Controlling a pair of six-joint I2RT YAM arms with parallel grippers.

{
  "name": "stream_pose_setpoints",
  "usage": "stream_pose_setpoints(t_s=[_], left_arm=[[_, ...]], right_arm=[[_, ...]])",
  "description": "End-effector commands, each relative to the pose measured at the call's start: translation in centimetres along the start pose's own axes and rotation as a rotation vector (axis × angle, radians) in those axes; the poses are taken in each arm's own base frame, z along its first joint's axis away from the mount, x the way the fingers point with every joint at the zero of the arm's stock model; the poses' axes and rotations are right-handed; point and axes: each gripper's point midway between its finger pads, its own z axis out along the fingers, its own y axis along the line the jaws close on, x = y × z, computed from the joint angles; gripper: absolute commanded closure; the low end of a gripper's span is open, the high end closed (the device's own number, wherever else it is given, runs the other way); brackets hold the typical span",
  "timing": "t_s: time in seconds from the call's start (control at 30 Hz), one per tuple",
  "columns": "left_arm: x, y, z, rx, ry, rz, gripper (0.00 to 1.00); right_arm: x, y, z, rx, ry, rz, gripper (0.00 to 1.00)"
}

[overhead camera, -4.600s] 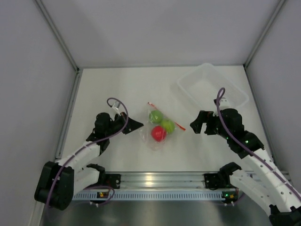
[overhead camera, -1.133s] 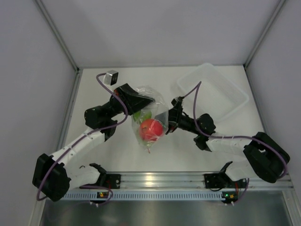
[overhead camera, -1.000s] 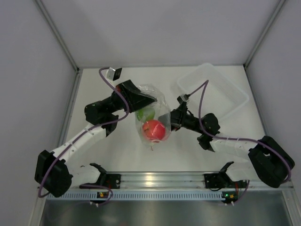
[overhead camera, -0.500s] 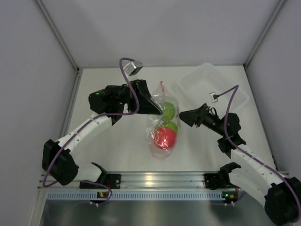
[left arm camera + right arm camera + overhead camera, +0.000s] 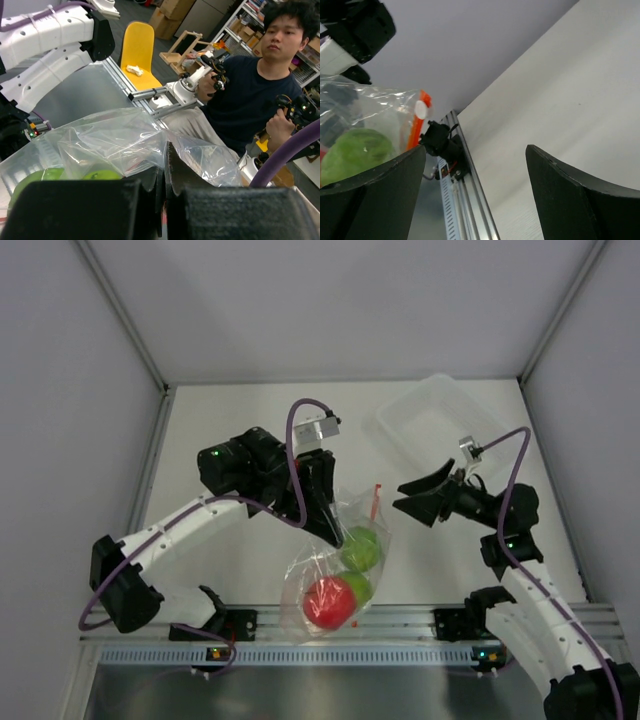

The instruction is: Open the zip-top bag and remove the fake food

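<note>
Aloft, crinkly zip-top bag (image 5: 312, 562) — round fake food (image 5: 328, 602) inside — clenched by left pincer (image 5: 330, 530), right pincer (image 5: 399, 495) spread (empty).

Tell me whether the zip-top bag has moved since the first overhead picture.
Yes. The zip-top bag now hangs nearer the front rail, farther from the tub.

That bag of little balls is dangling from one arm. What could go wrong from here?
The left gripper pinches only a fold of the zip-top bag, so it could slip. The bag hangs by the table's near rail; dropped, the red ball and green balls might roll off. The open right gripper could miss the zip strip.
</note>
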Motion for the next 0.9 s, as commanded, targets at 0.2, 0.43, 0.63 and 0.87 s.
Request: stream_pose_setpoints(t_s=[0.2,0.43,0.63,0.87], left_arm=[[2.4,-0.9,1.1,0.067,0.114,0.184,1.0],[2.8,-1.2,1.6,0.087,0.129,0.191,1.0],[2.6,-0.3,1.6,0.085,0.135,0.187,1.0],[2.3,-0.5,1.7,0.088,0.133,0.222,1.0]], right_arm=[[0.6,10.2,-2.9,-0.476,0.082,-0.103,0.19],[-2.1,8.9,-1.3,-0.493,-0.014,0.012,0.3],[-1.8,12.8,-1.8,-0.614,0.012,-0.081,0.33],[-1.3,13.2,-1.8,-0.631,0.04,-0.054,0.43]])
